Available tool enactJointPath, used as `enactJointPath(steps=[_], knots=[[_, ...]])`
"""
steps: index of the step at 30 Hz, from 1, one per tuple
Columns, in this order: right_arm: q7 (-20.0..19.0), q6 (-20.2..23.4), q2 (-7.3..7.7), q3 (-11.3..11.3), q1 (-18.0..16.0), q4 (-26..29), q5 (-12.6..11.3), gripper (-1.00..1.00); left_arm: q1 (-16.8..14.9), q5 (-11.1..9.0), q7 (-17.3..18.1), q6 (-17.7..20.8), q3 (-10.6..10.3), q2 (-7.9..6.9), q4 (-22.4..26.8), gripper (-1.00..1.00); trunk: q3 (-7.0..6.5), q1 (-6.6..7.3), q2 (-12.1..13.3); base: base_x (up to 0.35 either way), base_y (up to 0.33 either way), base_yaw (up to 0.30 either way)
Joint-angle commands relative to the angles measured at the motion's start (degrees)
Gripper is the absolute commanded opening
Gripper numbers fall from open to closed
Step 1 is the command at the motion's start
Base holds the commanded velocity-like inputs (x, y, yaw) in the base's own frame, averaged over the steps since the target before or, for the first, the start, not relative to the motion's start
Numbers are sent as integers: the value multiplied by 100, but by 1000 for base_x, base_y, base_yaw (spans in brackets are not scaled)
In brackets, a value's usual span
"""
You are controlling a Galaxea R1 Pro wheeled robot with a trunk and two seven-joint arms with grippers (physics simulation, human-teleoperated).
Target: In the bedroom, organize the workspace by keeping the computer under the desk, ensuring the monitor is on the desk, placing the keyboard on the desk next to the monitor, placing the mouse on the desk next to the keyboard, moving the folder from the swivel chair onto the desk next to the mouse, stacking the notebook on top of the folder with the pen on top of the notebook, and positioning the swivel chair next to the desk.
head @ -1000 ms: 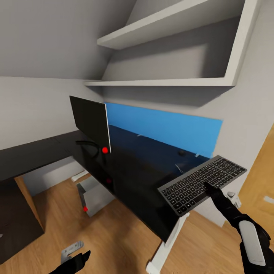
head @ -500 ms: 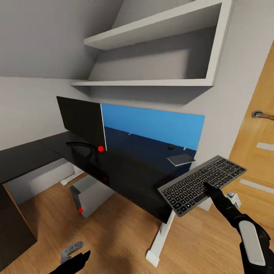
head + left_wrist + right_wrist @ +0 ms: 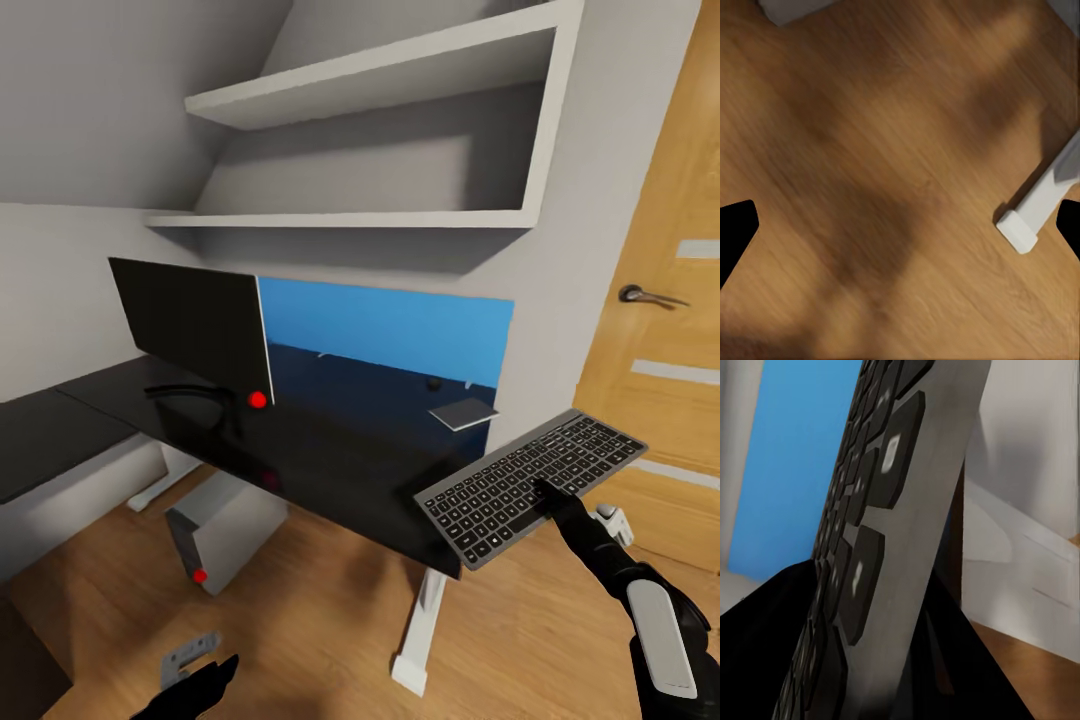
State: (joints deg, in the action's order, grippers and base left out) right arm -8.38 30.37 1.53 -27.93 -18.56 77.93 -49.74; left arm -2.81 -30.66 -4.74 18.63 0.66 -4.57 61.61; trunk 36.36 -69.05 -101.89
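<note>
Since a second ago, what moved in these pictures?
Mostly the camera: the view swung right, so the desk, monitor and computer slid left in the picture, and more of the door and notebook came into sight. The things themselves did not shift. The right pincer still holds the keyboard over the desk's end, and the left pincer stays low over the floor.

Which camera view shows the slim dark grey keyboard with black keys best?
The head view: the whole slim dark grey keyboard with black keys shows there, held by the right gripper beside the black desk's end. The right wrist view gives only a close, steep slice of its frame and keys. The left wrist view looks at the wooden floor.
</note>
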Motion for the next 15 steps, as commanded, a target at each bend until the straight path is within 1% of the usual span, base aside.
enactJointPath(steps=[1,5,15], knots=[[-14,40,-3,-12,-7,3,-10,-100,-1,-61,-36,13,-4,-2,9,100,4,0,-3,65,331,-265],[-14,40,-3,-11,-7,3,-10,-100,-1,-63,-36,-3,-5,-1,9,100,-4,0,-3,41,331,-265],[-14,40,-3,-15,-7,9,-10,-100,-1,-63,-36,-9,-12,-2,9,100,-24,0,-3,2,334,-265]])
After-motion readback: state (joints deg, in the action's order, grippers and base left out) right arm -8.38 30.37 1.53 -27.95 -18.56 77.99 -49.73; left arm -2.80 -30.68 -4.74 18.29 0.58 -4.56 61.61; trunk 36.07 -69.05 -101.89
